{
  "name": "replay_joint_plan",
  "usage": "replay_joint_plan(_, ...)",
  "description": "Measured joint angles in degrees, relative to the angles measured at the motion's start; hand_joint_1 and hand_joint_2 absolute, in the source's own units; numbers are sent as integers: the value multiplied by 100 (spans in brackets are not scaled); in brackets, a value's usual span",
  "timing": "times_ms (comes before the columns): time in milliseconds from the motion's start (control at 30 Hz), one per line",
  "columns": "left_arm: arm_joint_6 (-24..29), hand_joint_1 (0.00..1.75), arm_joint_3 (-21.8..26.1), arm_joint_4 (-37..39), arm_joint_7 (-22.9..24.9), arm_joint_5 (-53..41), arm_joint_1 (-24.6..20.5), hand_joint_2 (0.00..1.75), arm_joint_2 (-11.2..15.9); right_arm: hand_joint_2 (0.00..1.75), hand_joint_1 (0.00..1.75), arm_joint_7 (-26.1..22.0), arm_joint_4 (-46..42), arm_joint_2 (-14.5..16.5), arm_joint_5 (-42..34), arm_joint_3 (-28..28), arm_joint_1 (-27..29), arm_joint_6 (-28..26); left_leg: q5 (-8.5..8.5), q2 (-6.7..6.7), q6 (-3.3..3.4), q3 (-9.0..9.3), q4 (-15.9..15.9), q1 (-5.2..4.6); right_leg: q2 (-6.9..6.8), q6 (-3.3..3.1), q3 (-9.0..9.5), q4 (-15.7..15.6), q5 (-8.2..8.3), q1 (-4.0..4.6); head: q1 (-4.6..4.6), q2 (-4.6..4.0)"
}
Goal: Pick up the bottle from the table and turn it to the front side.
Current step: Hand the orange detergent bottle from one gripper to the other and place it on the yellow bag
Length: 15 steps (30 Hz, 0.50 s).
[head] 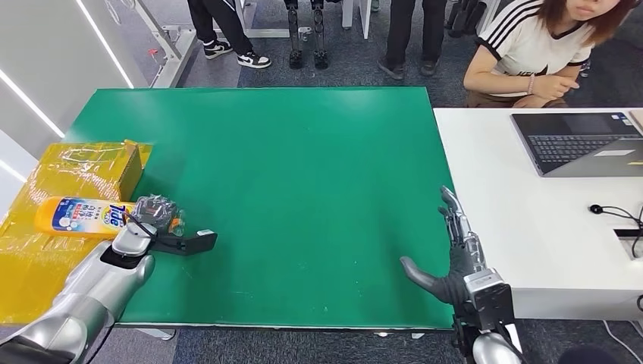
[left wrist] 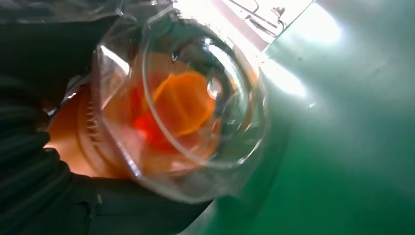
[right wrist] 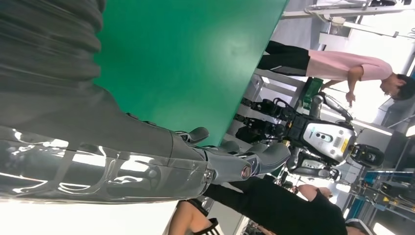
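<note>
1. Head view: bottle (head: pixel 91 215) lies on its side at the table's (head: pixel 303 152) left edge, body over the yellow wrap (head: pixel 45 250), cap end w/ clear cover pointing onto the green. Yellow box (head: pixel 106 163) just behind it.
2. Left hand (head: pixel 163 227) sits at the cap end, touching or nearly so; the dark wrist camera mount sticks out over the green past it. Can't tell if it grips the cap or is just closing round it, fingers mostly hidden by the clear cover.
3. Right hand (head: pixel 451 250) holds nothing, fingers spread wide, hovering at the table's right front edge, well apart from the bottle.
4. Handling, my guess: plastic detergent bottle, prob. full so fairly heavy, smooth and slippery label. Clear cap cover (left wrist: pixel 186 107) looks thin and rigid, could pop off or crack if squeezed. Round body will roll on the table. Better hold is the body near the neck, not the cap alone.
5. Hard to make out: left wrist view is very close, blurred, glare on the cover; orange cap (left wrist: pixel 181 103) visible through it, contact pts not. Bottle's far end blends into the wrap. Which side is "front" unclear, label faces up
</note>
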Motion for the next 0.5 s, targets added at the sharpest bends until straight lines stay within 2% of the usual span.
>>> replay_joint_plan(100,118,0,128,122,15,139,-60,175,-54,175,0,-8,3,0,1,28,28,-8,0,-2,0,-1,0,0,-1,0,0,-1,0,0,0,0)
replay_joint_plan(267,21,0,334,334,-140,360,-242,175,-114,175,0,-13,-54,-1,2,48,117,-10,-2,1,0,0,0,-1,2,0,0,-1,0,-1,1,0)
replay_joint_plan(500,-4,0,425,562,-192,386,-399,175,-171,175,0,-14,-89,-2,-4,48,151,-20,-1,1,0,3,0,-1,2,0,1,0,0,0,0,0)
